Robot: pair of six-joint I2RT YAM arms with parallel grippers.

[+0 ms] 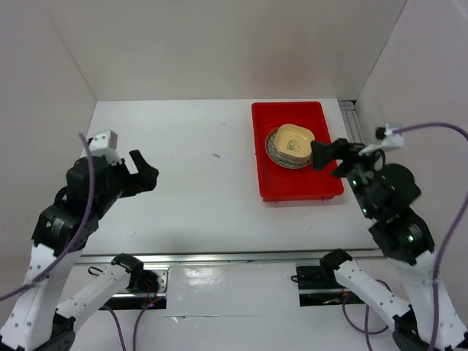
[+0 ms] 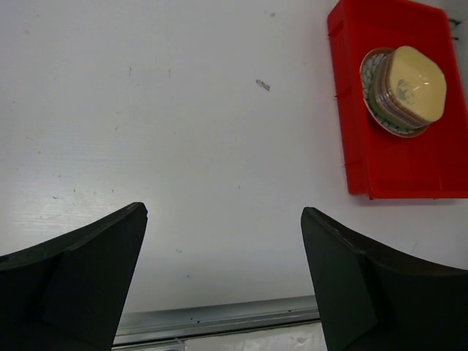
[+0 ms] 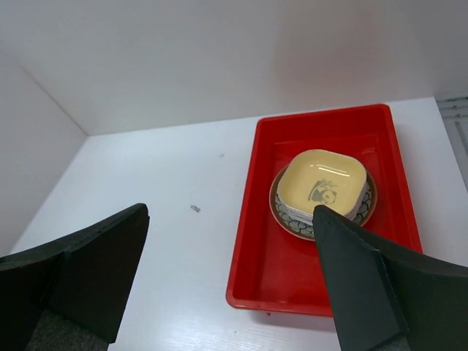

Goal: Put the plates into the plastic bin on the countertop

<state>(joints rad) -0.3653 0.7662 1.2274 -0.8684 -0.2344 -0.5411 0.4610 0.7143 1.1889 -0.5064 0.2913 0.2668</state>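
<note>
Apparently complete: dishes point(image 1: 295, 141) stacked on plate point(image 1: 273, 153) inside bin point(image 1: 292, 189), none visible outside bin. Left pincer point(image 1: 144, 170) spread, empty, well apart from bin; right pincer point(image 1: 327, 155) spread, empty, at bin's edge.

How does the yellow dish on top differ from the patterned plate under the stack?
The yellow dish is a rounded square; the patterned plate is round. The dish is smaller, so the plate's rim shows around it. The dish is plain with one dark centre motif; the plate's rim is patterned all round. Both lie flat in the red bin.
</note>
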